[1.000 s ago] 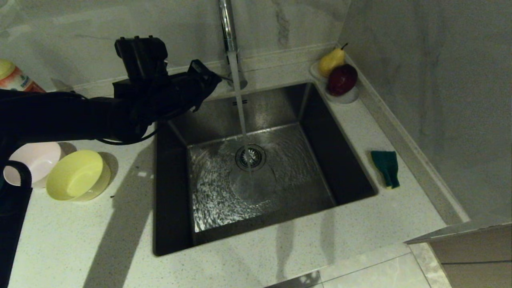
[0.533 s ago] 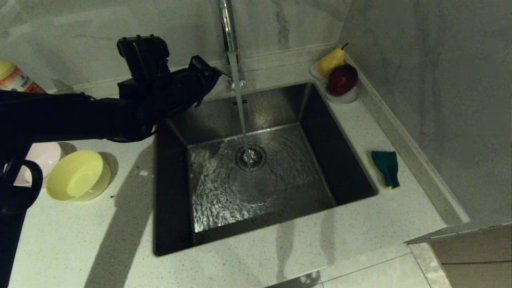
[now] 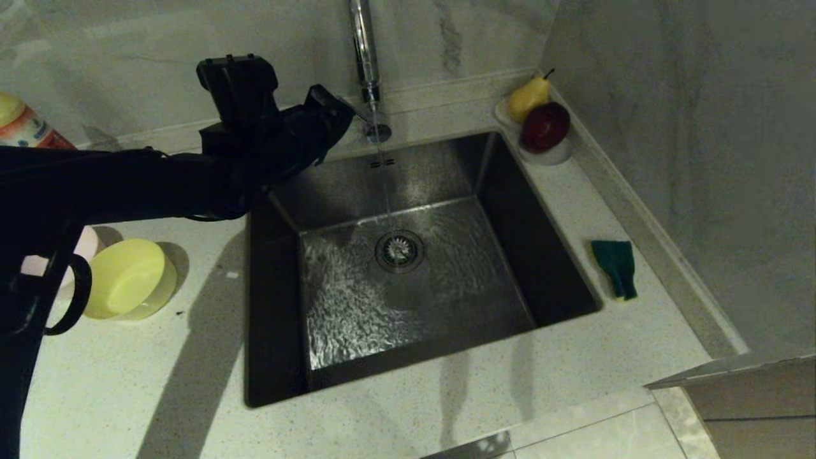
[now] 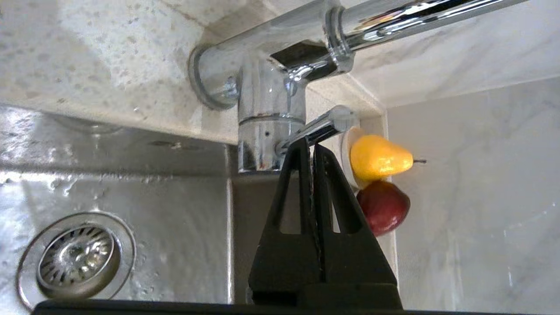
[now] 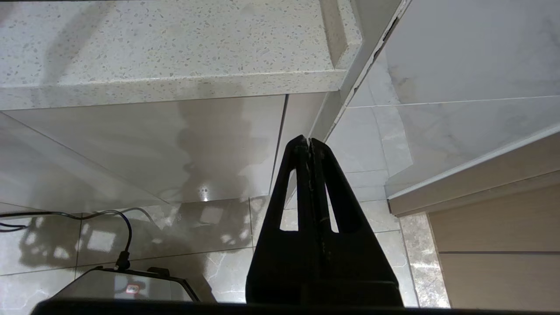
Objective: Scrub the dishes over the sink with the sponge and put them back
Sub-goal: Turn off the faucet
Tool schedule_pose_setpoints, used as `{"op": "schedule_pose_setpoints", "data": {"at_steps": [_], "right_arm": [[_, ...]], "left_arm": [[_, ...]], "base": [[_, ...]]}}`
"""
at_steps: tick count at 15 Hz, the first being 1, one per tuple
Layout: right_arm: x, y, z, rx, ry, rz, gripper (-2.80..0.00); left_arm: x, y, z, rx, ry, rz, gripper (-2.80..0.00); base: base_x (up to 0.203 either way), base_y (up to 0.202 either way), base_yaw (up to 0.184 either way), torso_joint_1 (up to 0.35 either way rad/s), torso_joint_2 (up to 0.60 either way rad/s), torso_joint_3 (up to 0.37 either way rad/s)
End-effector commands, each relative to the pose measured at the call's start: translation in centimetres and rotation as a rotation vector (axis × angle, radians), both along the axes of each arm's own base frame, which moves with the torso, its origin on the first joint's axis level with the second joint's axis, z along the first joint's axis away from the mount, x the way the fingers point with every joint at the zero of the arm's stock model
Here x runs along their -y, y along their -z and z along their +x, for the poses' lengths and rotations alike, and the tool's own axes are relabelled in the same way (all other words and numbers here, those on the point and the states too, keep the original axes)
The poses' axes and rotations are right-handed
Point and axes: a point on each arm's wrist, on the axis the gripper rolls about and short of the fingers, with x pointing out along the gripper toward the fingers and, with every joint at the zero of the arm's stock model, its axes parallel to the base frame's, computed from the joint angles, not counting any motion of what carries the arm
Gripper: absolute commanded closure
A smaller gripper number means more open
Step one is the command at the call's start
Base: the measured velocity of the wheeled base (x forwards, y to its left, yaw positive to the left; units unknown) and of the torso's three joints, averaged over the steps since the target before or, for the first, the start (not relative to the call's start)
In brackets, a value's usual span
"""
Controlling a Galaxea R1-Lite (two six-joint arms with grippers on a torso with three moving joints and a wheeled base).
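Observation:
The steel sink (image 3: 274, 306) sits in the middle of the counter, with only a thin stream of water (image 3: 386, 191) falling toward its drain (image 3: 399, 250). My left gripper (image 3: 344, 111) is shut, its tips pressed against the tap's lever (image 4: 326, 126) at the sink's back edge; it holds nothing. The green sponge (image 3: 615, 268) lies on the counter right of the sink. A yellow bowl (image 3: 127, 277) stands left of the sink, and a pink bowl (image 3: 86, 242) beside it is mostly hidden by my left arm. My right gripper (image 5: 309, 142) hangs shut and empty just past the counter's front edge, higher than its top.
The chrome spout (image 3: 363, 44) rises behind the sink. A white dish (image 3: 553, 156) with a pear (image 3: 528, 97) and a red apple (image 3: 545, 125) stands at the back right corner. A bottle (image 3: 22, 124) stands at the far left. A wall bounds the right side.
The left gripper has edged to the right against the tap lever, and the full stream of water has thinned to a trickle. The left arm now covers more of the pink bowl.

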Motion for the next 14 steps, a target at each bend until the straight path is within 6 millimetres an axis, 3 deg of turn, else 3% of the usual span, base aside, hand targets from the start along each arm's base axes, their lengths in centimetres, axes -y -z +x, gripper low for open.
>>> {"op": "schedule_pose_setpoints", "data": {"at_steps": [1,6,14], "right_arm": [[0.0,0.0,0.0,0.0,-0.001,-0.001,0.0],[0.0,0.0,0.0,0.0,-0.001,-0.001,0.0],[0.0,0.0,0.0,0.0,-0.001,-0.001,0.0]], "left_arm": [[-0.3,0.2,1.0,0.012,-0.025,-0.011,0.0],[-0.7,0.5,0.4,-0.013,-0.03,-0.003,0.0],[-3.1,-3.1,-7.5,0.008,-0.037,0.005,0.0]], "base": [[0.0,0.0,0.0,0.0,0.0,0.0],[0.0,0.0,0.0,0.0,0.0,0.0],[0.0,0.0,0.0,0.0,0.0,0.0]]}}
